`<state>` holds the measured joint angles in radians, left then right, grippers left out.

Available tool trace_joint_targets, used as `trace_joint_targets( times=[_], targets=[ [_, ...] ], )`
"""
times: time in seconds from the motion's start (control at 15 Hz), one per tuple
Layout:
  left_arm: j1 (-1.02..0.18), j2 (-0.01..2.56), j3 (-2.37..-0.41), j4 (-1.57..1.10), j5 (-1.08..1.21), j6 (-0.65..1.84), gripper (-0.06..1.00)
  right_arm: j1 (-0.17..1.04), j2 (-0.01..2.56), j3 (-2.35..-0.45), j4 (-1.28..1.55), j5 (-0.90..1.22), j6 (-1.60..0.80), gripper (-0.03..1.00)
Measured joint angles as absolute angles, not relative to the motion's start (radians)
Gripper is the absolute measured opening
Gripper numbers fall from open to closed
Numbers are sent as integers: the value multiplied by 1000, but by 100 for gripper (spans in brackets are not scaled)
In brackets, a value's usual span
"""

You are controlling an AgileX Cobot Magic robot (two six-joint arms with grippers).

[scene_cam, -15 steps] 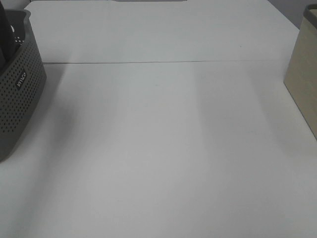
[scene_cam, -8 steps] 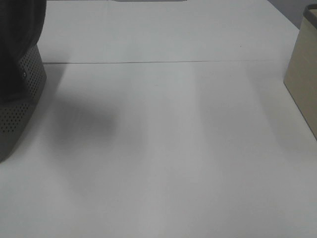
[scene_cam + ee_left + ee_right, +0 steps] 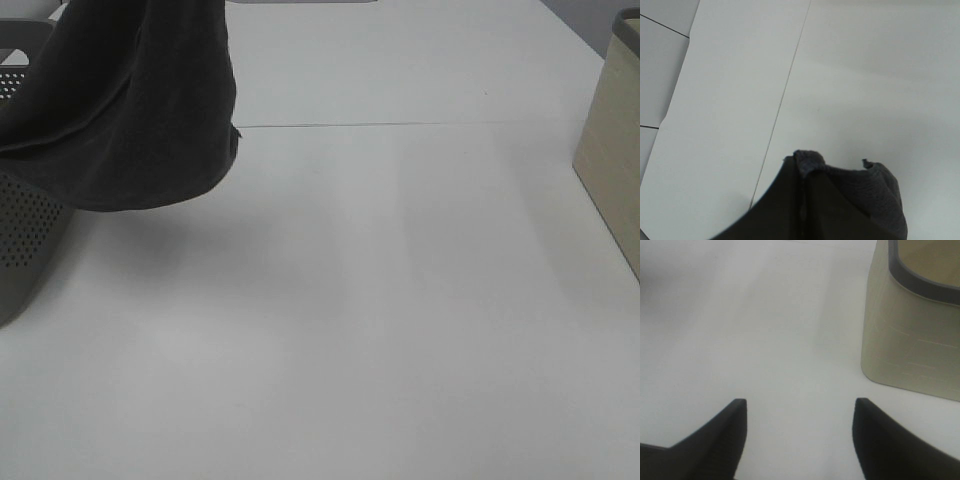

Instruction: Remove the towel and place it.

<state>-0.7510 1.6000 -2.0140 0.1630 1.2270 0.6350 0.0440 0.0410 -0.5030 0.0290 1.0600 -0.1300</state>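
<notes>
The large dark charcoal-grey terry-cloth towel hangs in the upper left of the exterior frame. It is lifted clear of the white table, with its lower folds draped in front of the grey perforated plastic basket at the left edge. I cannot tell whether its far end is still inside the basket. In the left wrist view the left gripper has its jaws pressed together on a bunched fold of the towel's hemmed edge, with the fuzzy cloth spilling out beside them. The right gripper stands wide open over bare table and holds nothing, near the beige rectangular container that sits at the right edge of the exterior frame. The towel looks soft, limp and fairly light. It will sag and swing from a single pinch, and it is neither slippery nor fragile, though the pile could snag on the basket rim. Held at one point it will land in a heap. The free hem or a corner hanging lowest in the upper left looks like the best second hold, letting the cloth be spread between two grips. A pinch well into the fold, not at the very edge, should keep it from slipping out.
</notes>
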Motion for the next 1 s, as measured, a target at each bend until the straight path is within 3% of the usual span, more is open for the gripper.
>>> trace_joint_targets(
  times=[0.07, 0.13, 0.2, 0.4, 0.73, 1.0],
  targets=[
    [-752, 1601, -2014, 159, 1227, 635, 0, 44, 58, -505, 39, 1058, -135, 67],
    [-755, 1603, -2014, 135, 1227, 634, 0, 44, 148, -514, 122, 977, -167, 82],
    [-756, 1603, -2014, 119, 1229, 634, 0, 44, 199, -514, 190, 920, -207, 84],
    [-757, 1603, -2014, 97, 1225, 634, 0, 44, 386, -514, 446, 805, -409, 85],
    [-757, 1604, -2014, 16, 1151, 693, 0, 44, 813, -514, 1043, 653, -1121, 85],
    [-757, 1605, -2014, -185, 1146, 967, 0, 44, 1149, -515, 1517, 752, -1759, 85]
  ],
)
